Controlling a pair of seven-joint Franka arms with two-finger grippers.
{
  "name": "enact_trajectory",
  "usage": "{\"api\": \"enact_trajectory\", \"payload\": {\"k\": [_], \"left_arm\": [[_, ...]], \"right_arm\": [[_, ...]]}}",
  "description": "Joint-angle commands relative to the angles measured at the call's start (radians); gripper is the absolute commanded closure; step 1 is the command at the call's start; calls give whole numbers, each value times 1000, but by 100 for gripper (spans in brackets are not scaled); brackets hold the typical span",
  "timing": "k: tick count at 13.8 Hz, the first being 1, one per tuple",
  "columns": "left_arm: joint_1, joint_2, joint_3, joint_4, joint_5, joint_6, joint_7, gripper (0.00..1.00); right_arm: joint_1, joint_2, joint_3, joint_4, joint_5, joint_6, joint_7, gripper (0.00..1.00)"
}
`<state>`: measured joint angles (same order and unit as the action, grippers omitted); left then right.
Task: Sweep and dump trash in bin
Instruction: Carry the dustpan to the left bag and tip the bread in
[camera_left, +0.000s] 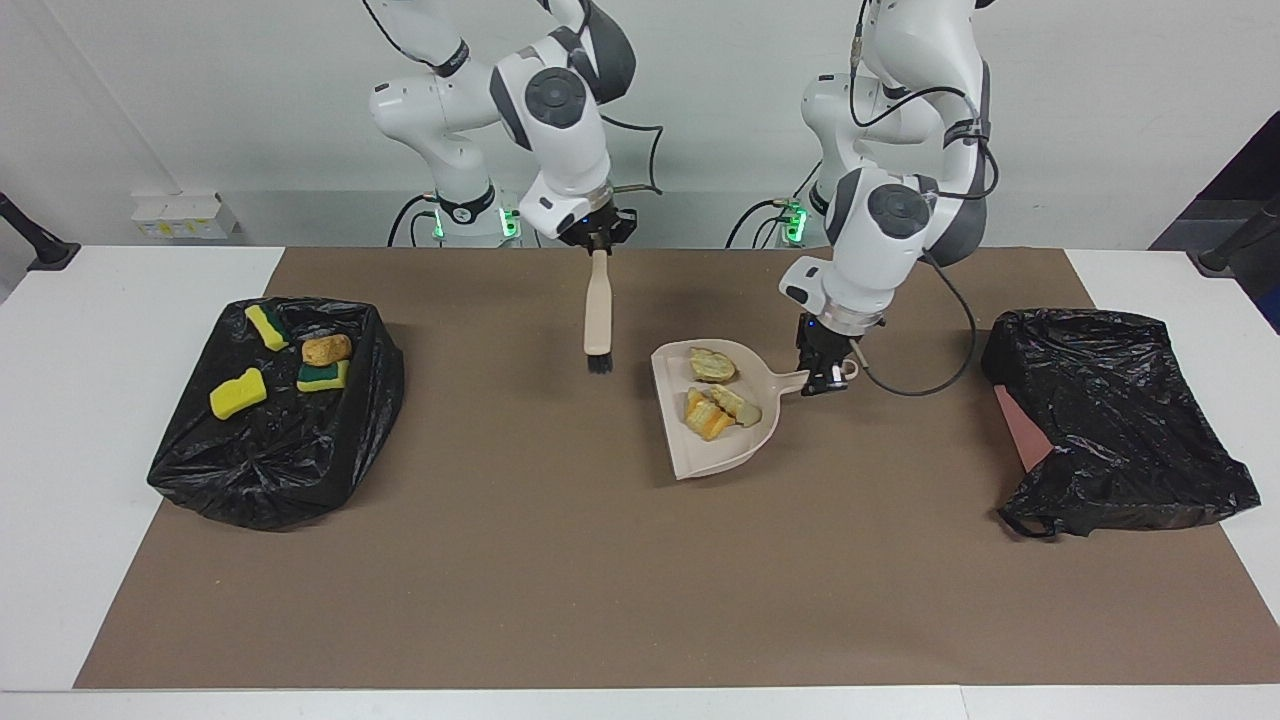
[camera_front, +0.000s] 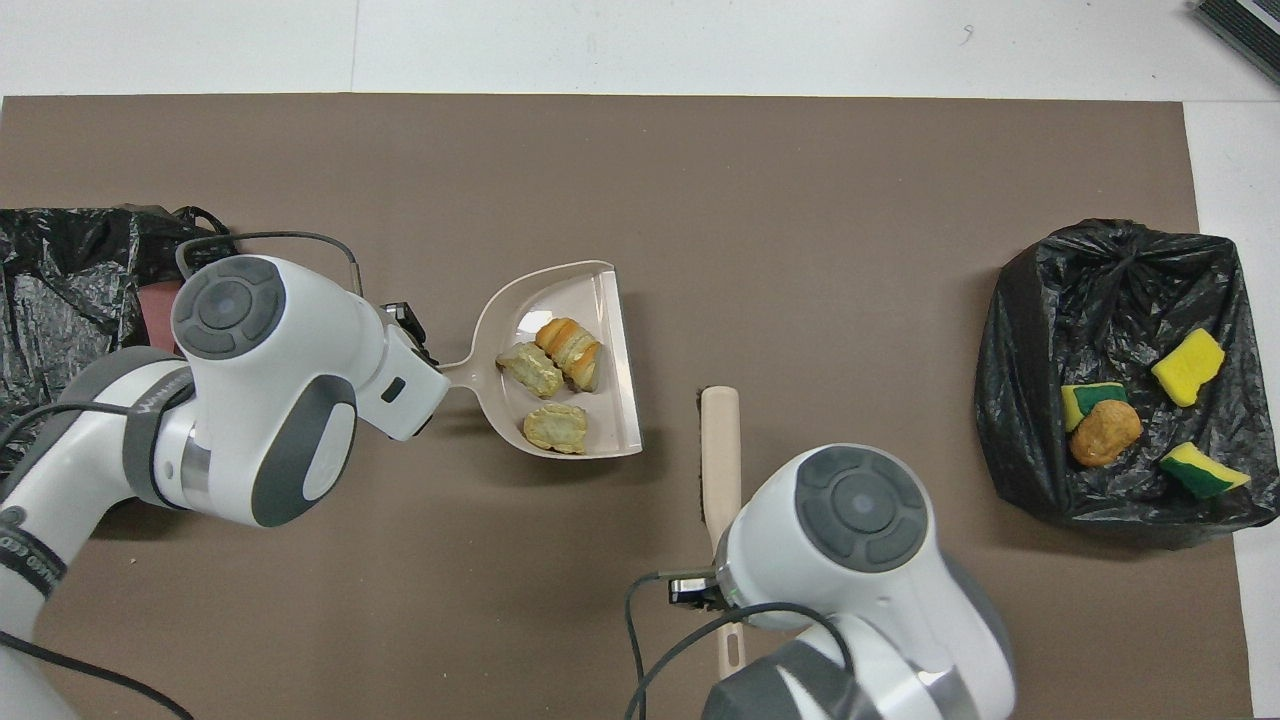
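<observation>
A beige dustpan (camera_left: 722, 440) (camera_front: 610, 330) hangs just over the middle of the brown mat. In it lie golden-brown bread pieces of trash (camera_left: 714, 398) (camera_front: 556, 368). My left gripper (camera_left: 823, 378) is shut on the pan's handle (camera_front: 458, 364). My right gripper (camera_left: 598, 238) is shut on the beige brush (camera_left: 597, 318) (camera_front: 721, 448), which hangs bristles down over the mat beside the pan, clear of it. The black-bagged bin (camera_left: 262, 455) (camera_front: 1040, 470) at the right arm's end holds yellow sponge chunks (camera_left: 238, 393) and a brown lump (camera_left: 326, 349).
A second black bag (camera_left: 1110, 420) (camera_front: 60, 330) lies at the left arm's end of the mat, with a pinkish surface (camera_left: 1022, 425) showing beside it. The brown mat (camera_left: 600, 590) covers most of the white table.
</observation>
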<state>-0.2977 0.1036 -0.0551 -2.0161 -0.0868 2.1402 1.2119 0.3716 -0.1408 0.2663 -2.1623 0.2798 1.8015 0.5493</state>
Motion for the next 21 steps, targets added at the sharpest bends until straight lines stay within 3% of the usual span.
{"api": "enact_trajectory", "payload": {"k": [1, 5, 7, 9, 12, 14, 15, 21], "left_arm": [[46, -24, -2, 85, -36, -103, 107, 100], [171, -35, -2, 200, -97, -236, 194, 100], [251, -38, -5, 218, -109, -279, 270, 100], [320, -25, -2, 290, -111, -342, 342, 100], [428, -25, 6, 300, -96, -344, 434, 100], [515, -25, 7, 304, -85, -350, 558, 100], [552, -25, 9, 306, -67, -356, 596, 100], [728, 4, 9, 381, 160, -368, 690, 100]], "right_arm": [[67, 49, 4, -25, -13, 88, 81, 100], [176, 153, 4, -45, -11, 200, 164, 100], [208, 178, 4, -64, -11, 283, 193, 100], [211, 188, 4, -71, -13, 288, 181, 99], [240, 190, 2, -105, -14, 326, 179, 84], [241, 199, 2, -100, -14, 334, 179, 45], [241, 201, 2, -93, -31, 329, 182, 0], [167, 167, -7, 18, -83, 322, 163, 0]]}}
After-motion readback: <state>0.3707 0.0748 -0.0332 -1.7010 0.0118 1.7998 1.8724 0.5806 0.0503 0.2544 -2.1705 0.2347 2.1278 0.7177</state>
